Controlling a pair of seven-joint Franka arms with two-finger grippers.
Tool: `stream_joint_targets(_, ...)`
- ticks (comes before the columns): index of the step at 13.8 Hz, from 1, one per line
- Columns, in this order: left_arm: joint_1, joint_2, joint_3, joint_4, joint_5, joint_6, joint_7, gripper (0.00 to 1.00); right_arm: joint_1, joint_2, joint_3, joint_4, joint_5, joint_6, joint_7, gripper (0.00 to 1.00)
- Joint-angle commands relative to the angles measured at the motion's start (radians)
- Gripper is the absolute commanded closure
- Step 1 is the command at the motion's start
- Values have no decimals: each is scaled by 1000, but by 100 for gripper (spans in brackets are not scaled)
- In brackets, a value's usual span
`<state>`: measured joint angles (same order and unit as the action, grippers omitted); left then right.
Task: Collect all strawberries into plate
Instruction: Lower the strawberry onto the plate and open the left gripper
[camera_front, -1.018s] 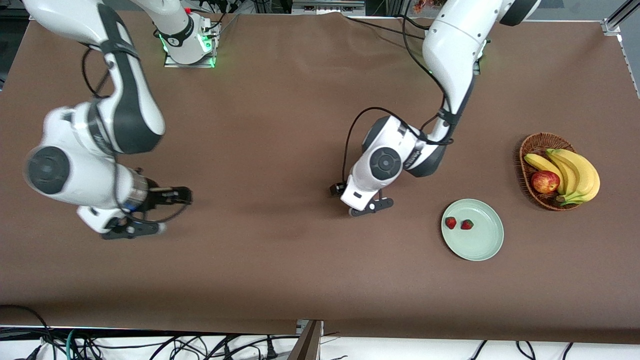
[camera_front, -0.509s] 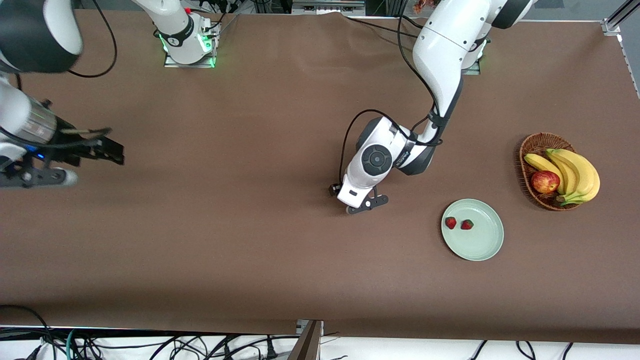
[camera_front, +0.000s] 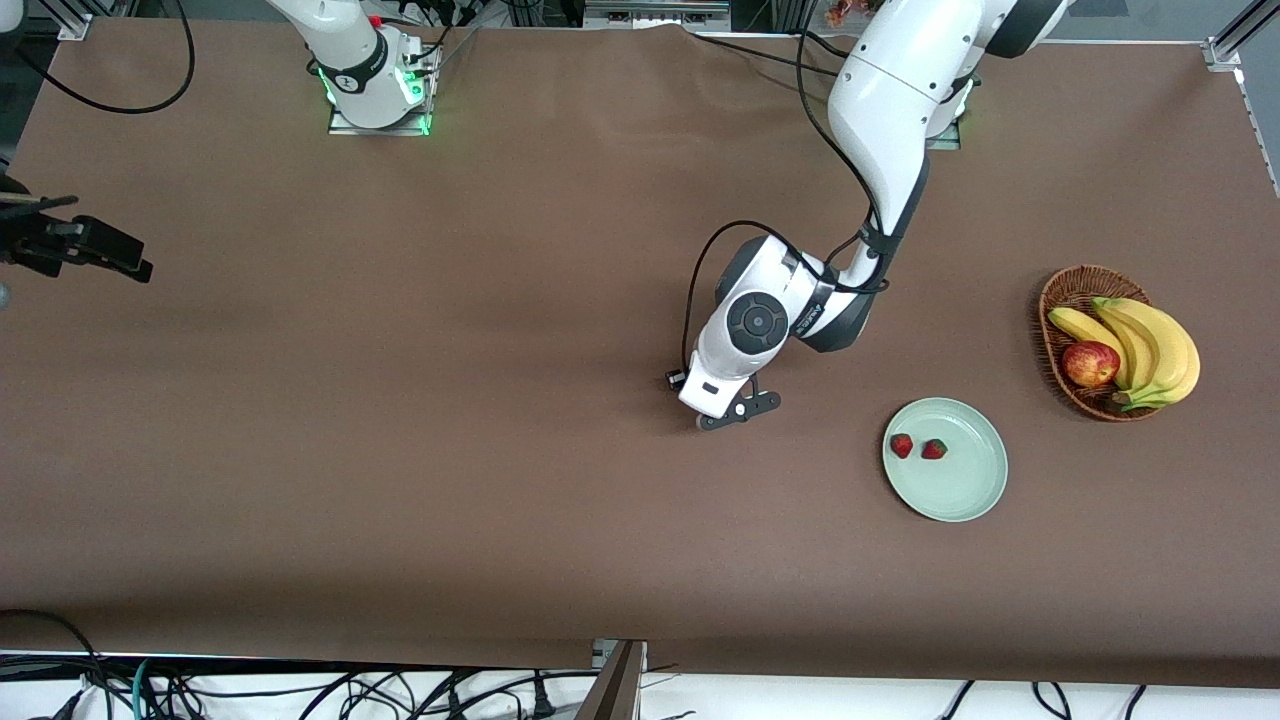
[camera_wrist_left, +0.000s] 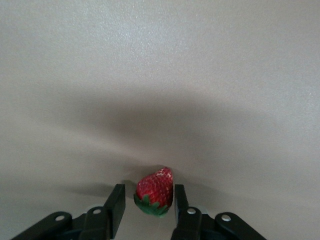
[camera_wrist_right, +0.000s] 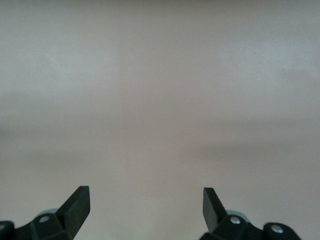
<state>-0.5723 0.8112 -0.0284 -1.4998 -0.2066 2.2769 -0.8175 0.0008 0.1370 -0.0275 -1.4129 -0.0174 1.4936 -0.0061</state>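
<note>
We find the left gripper (camera_wrist_left: 145, 212) down at the table (camera_front: 500, 450) near its middle, between the table's centre and the plate (camera_front: 960, 500), with a strawberry (camera_wrist_left: 155, 194) standing between its two fingers (camera_wrist_left: 116, 202). In the left wrist view one finger seems to touch the berry's side, while the other stands just apart from it with a small gap, so we read the jaws as drawn in around the berry but not gripping it from both sides. The berry rests on the tablecloth, green cap toward the gripper and tip pointing away. In the front view the left arm's wrist hides both this berry and the fingertips. The mint-green plate lies toward the left arm's end of the table, closer to the edge nearest the front camera, and we count two strawberries (camera_front: 917, 447) on it, side by side on the part of the plate toward the table's middle. A wicker basket (camera_front: 1072, 287) with bananas (camera_front: 1150, 345) and an apple (camera_front: 1090, 363) sits near the table's end edge on the left arm's side, farther from the front camera than the plate. The right gripper (camera_wrist_right: 146, 205) hangs spread wide and empty over the table's end edge on the right arm's side, where that arm waits.
</note>
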Motion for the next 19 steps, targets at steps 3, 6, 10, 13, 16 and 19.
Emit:
stream_joint_targets(3, -3, -17, 4, -16, 10, -8, 0, 85, -10, -1, 15, -21, -16, -18, -37, 0)
stream_joint_targets(6, 5, -21, 18, -13, 10, -26, 1, 100, -8, 4, 14, -14, -16, -18, -40, 0)
stream_joint_targets(10, 3, -52, 109, 73, 32, -204, 18, 100, -8, 7, 14, -14, -18, -18, -40, 0)
stream_joint_targets(13, 46, -75, 151, 156, 159, -338, 194, 100, -8, 7, 14, -14, -18, -13, -40, 0)
stream_joint_targets(16, 199, -84, 154, 156, 161, -353, 517, 100, -7, 9, 15, -12, -15, -9, -38, 0)
stream_joint_targets(19, 319, -101, 154, 145, 161, -358, 755, 100, -4, 9, 15, -14, -16, -7, -38, 0)
